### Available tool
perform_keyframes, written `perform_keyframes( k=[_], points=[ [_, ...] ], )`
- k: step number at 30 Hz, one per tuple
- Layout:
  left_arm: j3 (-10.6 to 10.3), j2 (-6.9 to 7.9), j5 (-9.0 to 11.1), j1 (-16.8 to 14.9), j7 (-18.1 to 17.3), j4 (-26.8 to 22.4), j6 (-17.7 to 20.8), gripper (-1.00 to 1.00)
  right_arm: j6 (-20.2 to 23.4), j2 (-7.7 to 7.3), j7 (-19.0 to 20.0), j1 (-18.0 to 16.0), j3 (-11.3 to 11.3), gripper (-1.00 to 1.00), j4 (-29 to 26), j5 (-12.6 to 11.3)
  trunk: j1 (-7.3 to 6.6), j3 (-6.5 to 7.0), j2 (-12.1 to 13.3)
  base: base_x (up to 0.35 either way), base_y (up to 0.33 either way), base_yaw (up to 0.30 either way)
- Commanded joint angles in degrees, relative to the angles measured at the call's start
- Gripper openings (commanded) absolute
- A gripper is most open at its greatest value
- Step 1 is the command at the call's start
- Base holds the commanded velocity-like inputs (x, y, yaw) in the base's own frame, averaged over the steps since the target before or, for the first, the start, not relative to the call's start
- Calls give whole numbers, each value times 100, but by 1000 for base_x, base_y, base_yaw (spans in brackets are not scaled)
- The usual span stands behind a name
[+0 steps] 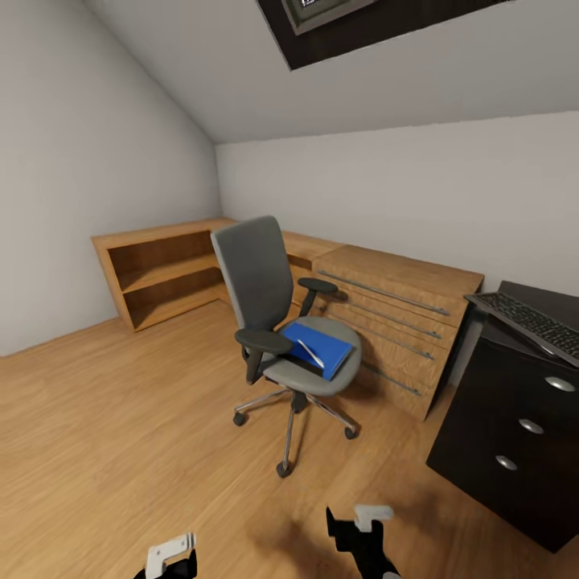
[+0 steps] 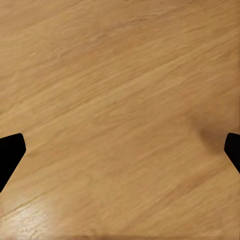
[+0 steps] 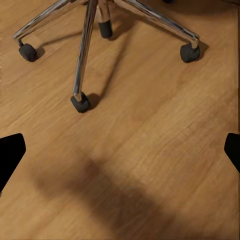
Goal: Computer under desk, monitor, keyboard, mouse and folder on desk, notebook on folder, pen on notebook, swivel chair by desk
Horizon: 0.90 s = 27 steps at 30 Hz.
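Low, both arms, fingers apart.

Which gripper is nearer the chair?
Right. The right gripper sits low in the head view just short of the chair base, whose castors show in its wrist view. The left gripper is further off to the side, over bare floor.
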Motion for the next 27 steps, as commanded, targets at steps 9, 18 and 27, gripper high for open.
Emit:
perform_keyframes(
  k=[9,18,27],
  points=[
    [-25,-10,43,1,35,563,-562,100,-441,-29,5,278,44,100,26,-21,-199,157,360,0,0,0],
    [-123,-35,-4,1,58,700,-568,100,-449,-132,-13,298,32,100,20,-60,-397,318,721,0,0,0],
    [-155,-15,-24,1,61,737,-563,100,-455,-154,-19,298,27,100,18,-70,-595,480,1082,0,0,-136]
  ],
)
